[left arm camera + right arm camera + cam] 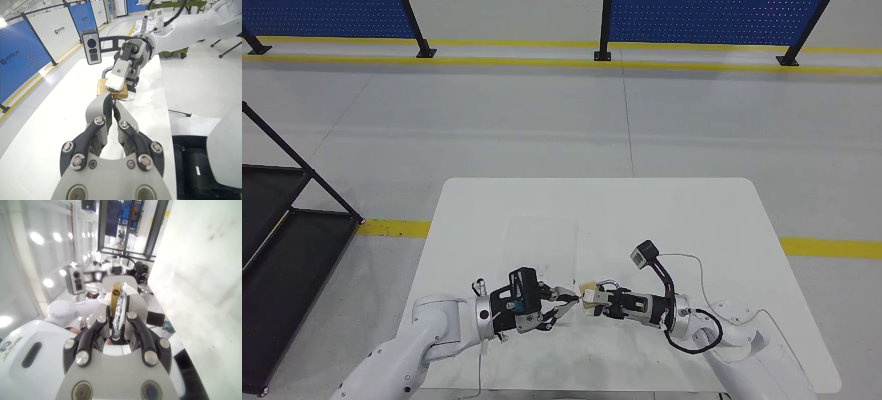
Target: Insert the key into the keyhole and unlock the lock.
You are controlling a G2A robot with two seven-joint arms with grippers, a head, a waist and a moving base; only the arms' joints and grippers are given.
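Bright, even overhead light, ceiling lamps (36, 237) flaring in right wrist view, table (198, 256) washed near-white, wrist-view edges bowed.

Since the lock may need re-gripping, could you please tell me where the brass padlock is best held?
Grip the brass padlock by the two broad flat faces of its body, coming from the silver shackle end, as the right pincer does. The flat faces seat the pads steadily, and the opposite end is left free for the thin metal key in the left pincer.
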